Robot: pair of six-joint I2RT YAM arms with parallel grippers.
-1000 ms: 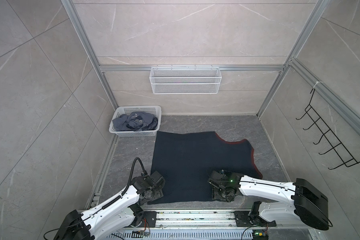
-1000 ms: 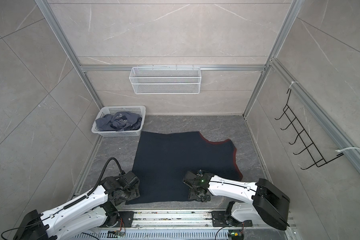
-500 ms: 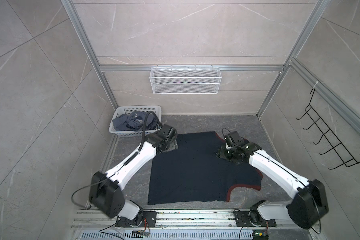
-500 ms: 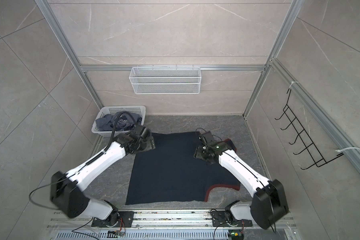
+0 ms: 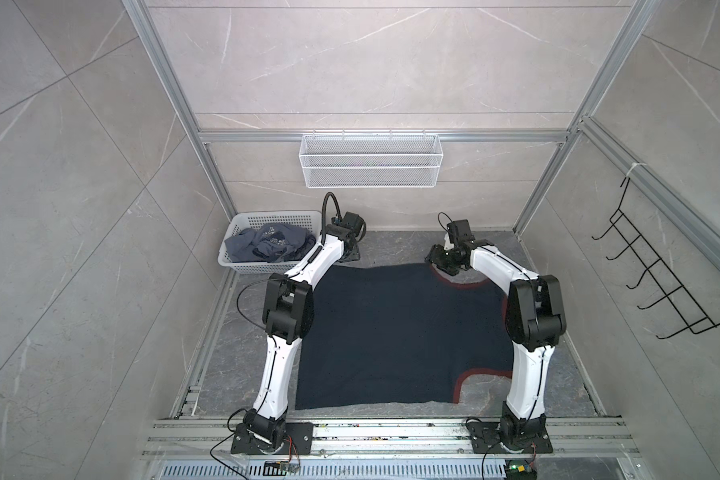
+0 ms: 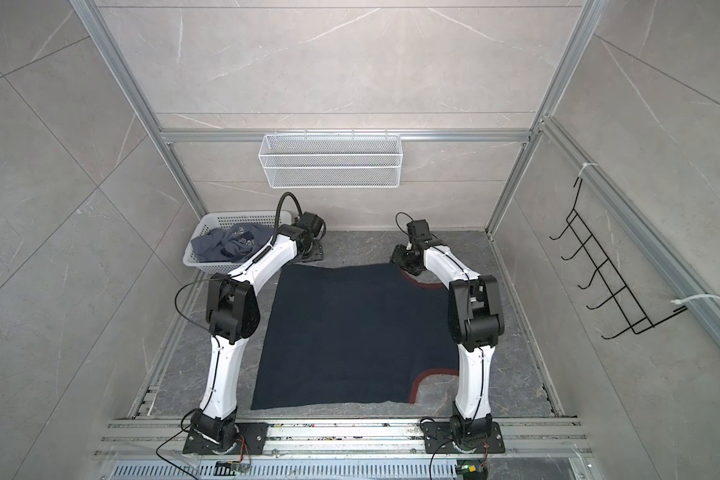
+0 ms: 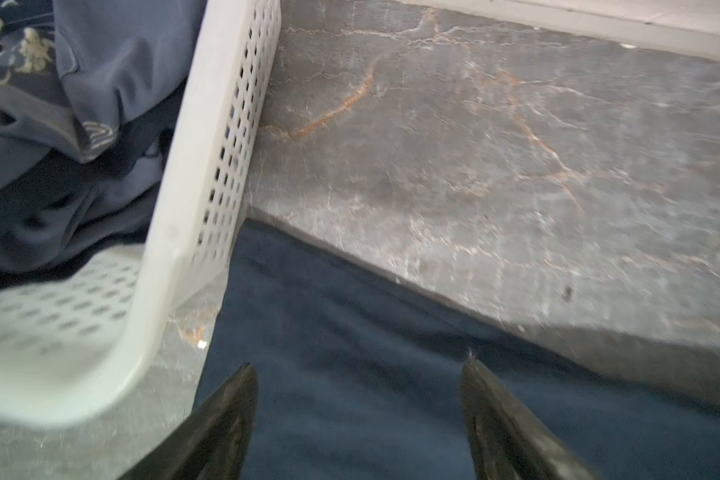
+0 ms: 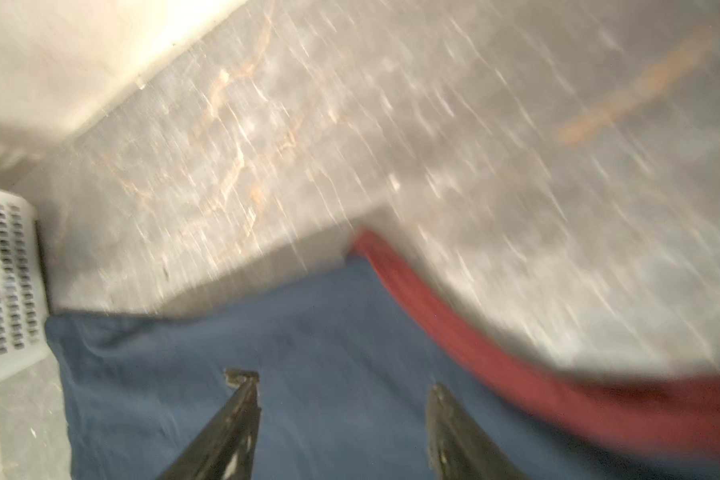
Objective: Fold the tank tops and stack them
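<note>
Navy tank top [image 7: 329, 299]: wrist view alone shows left tool [image 7: 358, 365] seemingly empty.

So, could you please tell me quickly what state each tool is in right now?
Left tool: open, empty, above the navy tank top.
Right tool: open, empty, above the same top.

White plastic basket [image 5: 246, 267], wire wall shelf [image 5: 371, 166], black hook rack [image 5: 657, 274]

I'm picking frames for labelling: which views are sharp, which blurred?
Both top views: sharp, navy tank top crisp; right wrist view: heavily motion-smeared, red trim streaked; left wrist view: mildly soft, basket holes readable.
</note>
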